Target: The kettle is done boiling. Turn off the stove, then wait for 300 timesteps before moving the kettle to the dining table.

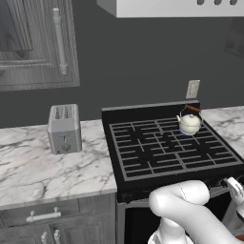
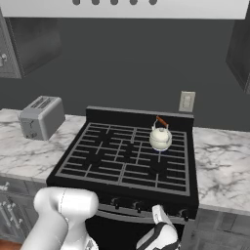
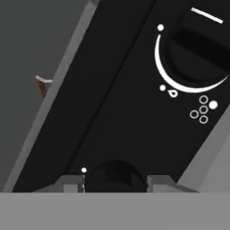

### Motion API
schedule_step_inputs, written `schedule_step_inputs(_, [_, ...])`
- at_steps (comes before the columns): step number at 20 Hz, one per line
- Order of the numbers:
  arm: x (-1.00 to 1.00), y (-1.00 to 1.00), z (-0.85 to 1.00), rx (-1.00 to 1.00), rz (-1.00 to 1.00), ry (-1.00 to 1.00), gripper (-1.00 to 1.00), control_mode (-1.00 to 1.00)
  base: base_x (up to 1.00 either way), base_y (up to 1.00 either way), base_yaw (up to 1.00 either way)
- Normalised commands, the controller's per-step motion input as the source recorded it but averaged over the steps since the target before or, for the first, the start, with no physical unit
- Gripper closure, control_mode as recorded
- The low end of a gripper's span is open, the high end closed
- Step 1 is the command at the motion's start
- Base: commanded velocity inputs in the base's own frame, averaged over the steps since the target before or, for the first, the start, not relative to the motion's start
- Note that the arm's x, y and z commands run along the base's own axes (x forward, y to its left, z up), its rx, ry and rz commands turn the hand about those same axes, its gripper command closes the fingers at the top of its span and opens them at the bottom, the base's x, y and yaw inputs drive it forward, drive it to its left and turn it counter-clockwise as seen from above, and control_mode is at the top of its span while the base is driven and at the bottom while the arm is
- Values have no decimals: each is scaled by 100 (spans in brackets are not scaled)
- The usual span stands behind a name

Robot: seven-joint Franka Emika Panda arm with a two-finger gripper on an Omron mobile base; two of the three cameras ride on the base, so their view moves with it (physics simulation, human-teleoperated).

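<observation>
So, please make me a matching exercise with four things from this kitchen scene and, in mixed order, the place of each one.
Things:
1. kettle
2. toaster
3. wall outlet
4. claw

Places:
A. on the marble counter left of the stove
B. on the dark wall behind the stove
C. close to a knob on the stove's front panel
D. on the rear right burner

Pairs: 1-D, 2-A, 3-B, 4-C
</observation>
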Motion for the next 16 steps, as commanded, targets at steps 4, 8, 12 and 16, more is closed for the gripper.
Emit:
schedule_step_inputs(4, [-10,0,-18,21,-2,0,100,-100,0,0,0])
schedule_step_inputs(8, [-9,0,-17,21,-2,0,100,-100,0,0,0])
schedule_step_inputs(12, [-6,0,-16,20,-3,0,100,-100,0,0,0])
schedule_step_inputs(16, [-6,0,-13,22,-4,0,100,-100,0,0,0])
